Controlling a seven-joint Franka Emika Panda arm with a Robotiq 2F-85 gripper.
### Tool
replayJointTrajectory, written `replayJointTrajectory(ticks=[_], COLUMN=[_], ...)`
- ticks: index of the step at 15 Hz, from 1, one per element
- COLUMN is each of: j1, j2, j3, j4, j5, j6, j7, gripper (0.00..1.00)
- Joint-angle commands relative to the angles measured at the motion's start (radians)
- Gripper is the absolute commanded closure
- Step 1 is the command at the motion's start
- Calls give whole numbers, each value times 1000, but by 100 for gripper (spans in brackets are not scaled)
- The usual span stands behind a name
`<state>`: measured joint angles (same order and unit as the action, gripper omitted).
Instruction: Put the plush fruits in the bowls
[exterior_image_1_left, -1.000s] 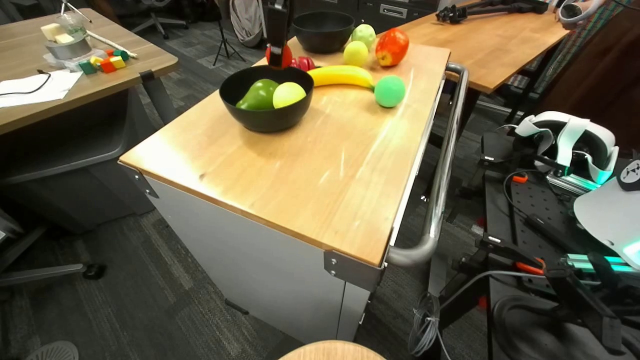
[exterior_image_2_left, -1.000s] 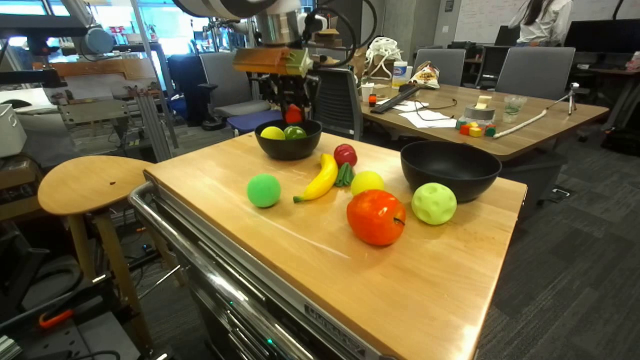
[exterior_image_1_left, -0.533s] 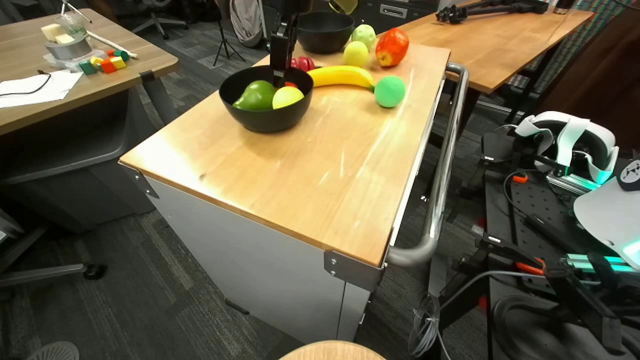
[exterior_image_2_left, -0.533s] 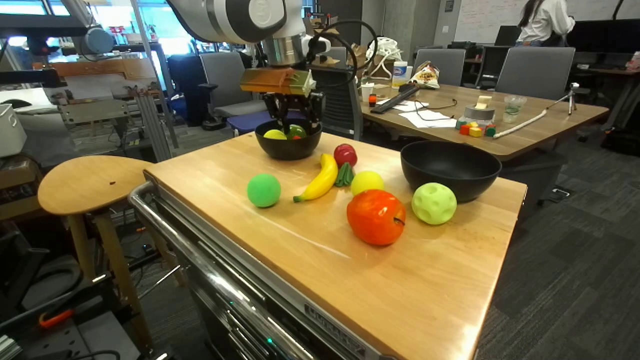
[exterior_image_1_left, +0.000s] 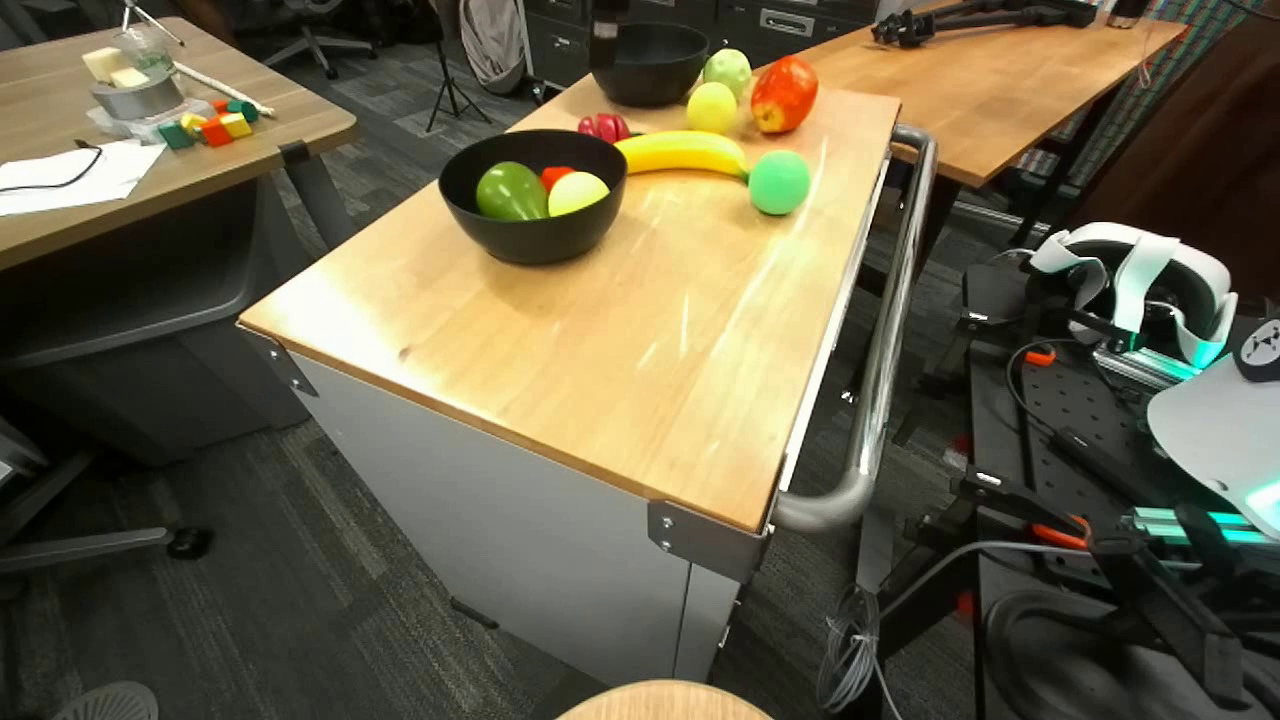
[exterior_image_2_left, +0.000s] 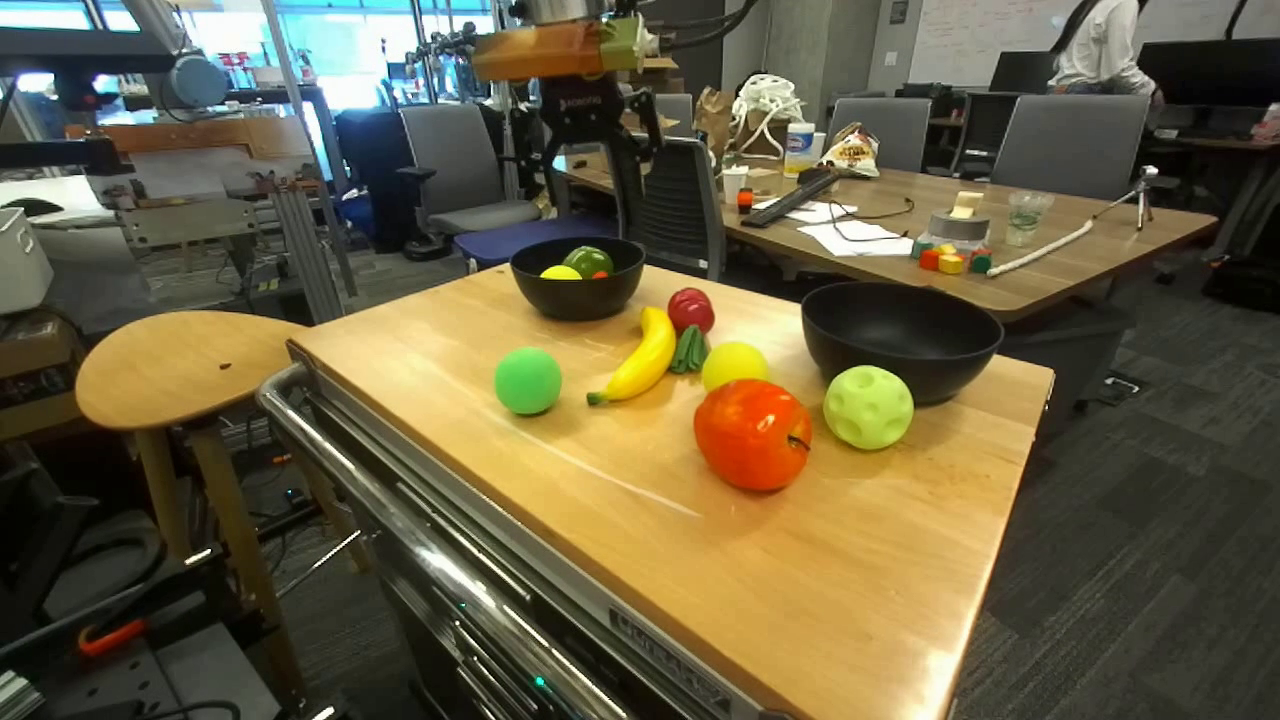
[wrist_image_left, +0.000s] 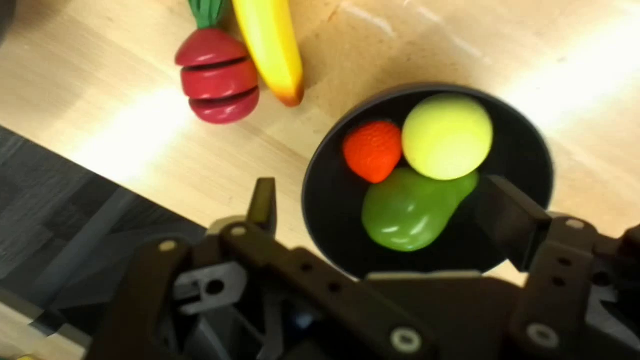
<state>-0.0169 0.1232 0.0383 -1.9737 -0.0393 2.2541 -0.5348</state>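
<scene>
Fingers (wrist_image_left: 262, 205) spread, empty, above the far-left bowl (exterior_image_2_left: 575, 300), three fruits (wrist_image_left: 407, 192) inside; in an exterior view, green ball (exterior_image_2_left: 528, 381) toward near edge of worktop (exterior_image_2_left: 850, 580) could roll off if clipped off-centre.

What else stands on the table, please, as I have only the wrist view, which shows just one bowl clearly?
Observer: Both exterior views show a second black bowl beside a dimpled light-green ball.
Operator: Thank you; what lies near the end of the banana that my picture cuts off?
Observer: A smooth green ball, not touching it.
Operator: Could I be missing a red fruit as well?
Observer: Yes, a large red-orange fruit, just in front of a yellow ball in an exterior view.
</scene>
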Motion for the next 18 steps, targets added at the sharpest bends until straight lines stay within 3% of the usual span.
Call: replayJointTrajectory(ticks=[1, 3, 7, 8, 12, 14, 18], j1=[-7, -15, -37, -31, -26, -36, -61], j2=[-11, -17, -1, -8, -5, 6, 72], j3=[-3, -5, -5, -10, -13, -14, -32], j4=[13, 21, 52, 34, 22, 6, 73], j5=[28, 43, 64, 63, 45, 87, 116], j6=[-50, -78, -151, -71, -88, -33, -70], j7=[-47, -83, -393, -336, -311, -341, -316], gripper=[0, 0, 0, 0, 0, 0, 0])
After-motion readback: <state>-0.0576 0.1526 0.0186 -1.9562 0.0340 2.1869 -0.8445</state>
